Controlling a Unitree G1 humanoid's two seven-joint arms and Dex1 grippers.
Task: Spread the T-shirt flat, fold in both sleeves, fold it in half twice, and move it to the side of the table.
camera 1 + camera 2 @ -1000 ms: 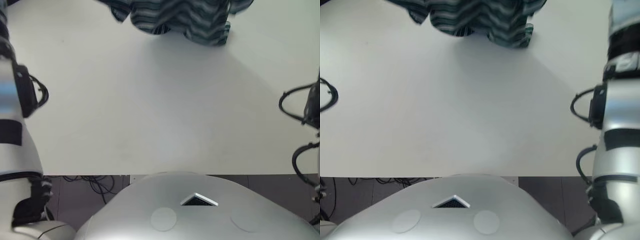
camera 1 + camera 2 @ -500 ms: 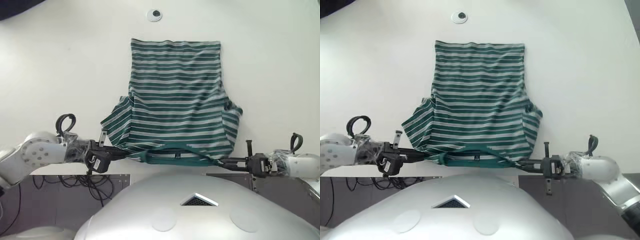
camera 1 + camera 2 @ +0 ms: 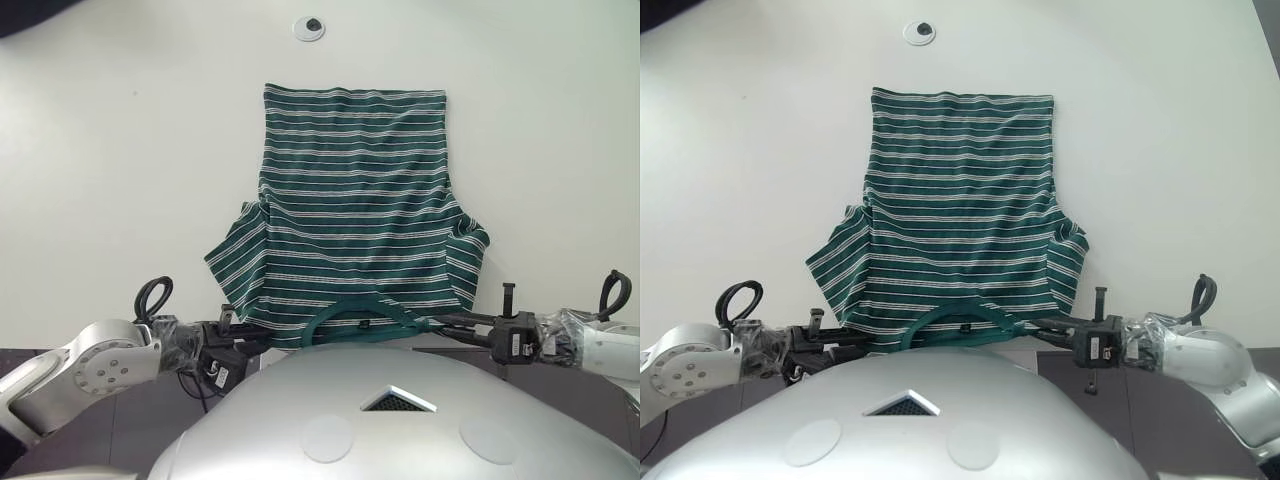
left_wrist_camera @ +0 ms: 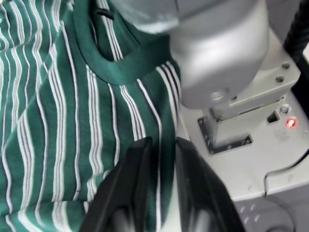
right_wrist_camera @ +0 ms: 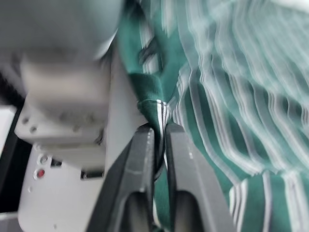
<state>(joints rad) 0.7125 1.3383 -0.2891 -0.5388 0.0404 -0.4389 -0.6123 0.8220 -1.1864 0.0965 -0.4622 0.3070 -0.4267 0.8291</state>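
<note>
A green T-shirt (image 3: pixel 355 215) with thin white stripes lies front-up along the middle of a white table (image 3: pixel 120 180), its straight hem pointing toward the far edge and its dark green collar (image 3: pixel 362 312) right at the near edge. The body lies mostly smooth, while both short sleeves splay outward on either side, each creased and partly bunched near the shoulder. The left gripper (image 3: pixel 258 338) comes in low along the near edge from the robot's left, its two black fingers (image 4: pixel 137 159) pinching the striped cloth at the shoulder just beside the collar. The right gripper (image 3: pixel 447 321) mirrors it from the other side of the near edge, its fingers (image 5: pixel 141 145) pressed together on a gathered fold of cloth next to the collar band. Well apart from the garment, a small round fitting (image 3: pixel 309 28) sits in the tabletop close to the far edge, roughly in line with the shirt's left side.
</note>
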